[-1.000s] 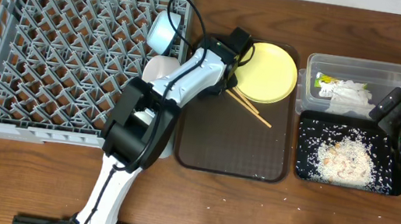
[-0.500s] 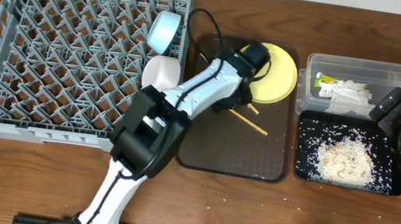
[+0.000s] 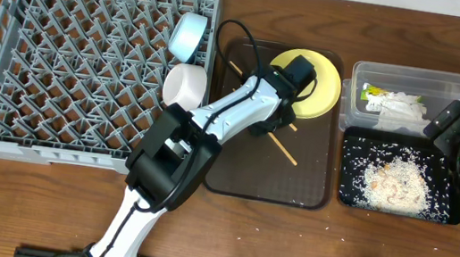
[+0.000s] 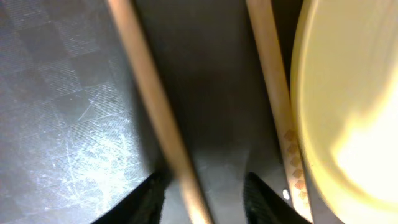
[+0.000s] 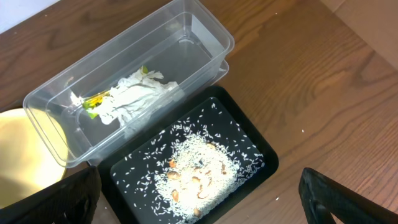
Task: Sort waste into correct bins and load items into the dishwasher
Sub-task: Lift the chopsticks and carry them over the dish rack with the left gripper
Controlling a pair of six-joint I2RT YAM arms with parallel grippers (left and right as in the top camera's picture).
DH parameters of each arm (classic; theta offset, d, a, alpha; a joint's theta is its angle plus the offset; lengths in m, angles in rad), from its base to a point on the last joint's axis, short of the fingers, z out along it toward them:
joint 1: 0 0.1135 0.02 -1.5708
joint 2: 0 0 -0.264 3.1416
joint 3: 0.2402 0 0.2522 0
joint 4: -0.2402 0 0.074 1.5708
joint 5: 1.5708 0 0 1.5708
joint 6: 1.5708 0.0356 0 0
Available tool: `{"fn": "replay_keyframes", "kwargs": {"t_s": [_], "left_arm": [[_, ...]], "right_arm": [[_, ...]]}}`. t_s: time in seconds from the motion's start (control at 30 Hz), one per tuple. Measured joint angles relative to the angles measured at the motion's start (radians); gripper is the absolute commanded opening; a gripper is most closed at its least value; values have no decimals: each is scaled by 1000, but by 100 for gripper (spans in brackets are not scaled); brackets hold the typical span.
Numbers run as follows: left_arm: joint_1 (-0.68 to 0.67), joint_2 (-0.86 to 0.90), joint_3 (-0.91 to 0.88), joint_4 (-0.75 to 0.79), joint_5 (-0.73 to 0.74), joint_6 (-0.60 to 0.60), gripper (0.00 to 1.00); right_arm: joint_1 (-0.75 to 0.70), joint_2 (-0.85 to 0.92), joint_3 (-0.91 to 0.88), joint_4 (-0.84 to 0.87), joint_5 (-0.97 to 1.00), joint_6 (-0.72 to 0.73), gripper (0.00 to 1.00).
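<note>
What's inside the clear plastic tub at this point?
Crumpled white paper and a small green-and-yellow wrapper lie at one end of the clear tub; the rest is bare. Anything under the paper is covered.

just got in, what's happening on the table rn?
The left tool is low over the brown tray, fingers straddling one of the chopsticks beside the yellow plate, not yet clamped. The white bowl and blue bowl sit in the grey rack. Paper and wrapper are in the clear tub, rice in the black tray. The right tool hangs open near those bins.
</note>
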Motion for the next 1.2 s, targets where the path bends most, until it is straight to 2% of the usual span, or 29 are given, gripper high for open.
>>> {"fn": "replay_keyframes", "kwargs": {"t_s": [0.1, 0.2, 0.33, 0.47, 0.63, 0.8, 1.0, 1.2], "left_arm": [[0, -2, -2, -10, 0, -8, 27], [0, -2, -3, -23, 1, -20, 8], [3, -3, -5, -37, 14, -18, 8], [20, -12, -11, -55, 51, 43, 8], [60, -62, -52, -70, 68, 239, 7], [99, -250, -65, -74, 54, 508, 7], [129, -515, -55, -111, -143, 741, 7], [216, -578, -52, -143, -349, 937, 7]], "right_arm": [[0, 0, 0, 0, 0, 0, 99], [0, 0, 0, 0, 0, 0, 99], [0, 0, 0, 0, 0, 0, 99], [0, 0, 0, 0, 0, 0, 99], [0, 0, 0, 0, 0, 0, 99], [0, 0, 0, 0, 0, 0, 99], [0, 0, 0, 0, 0, 0, 99], [0, 0, 0, 0, 0, 0, 99]]}}
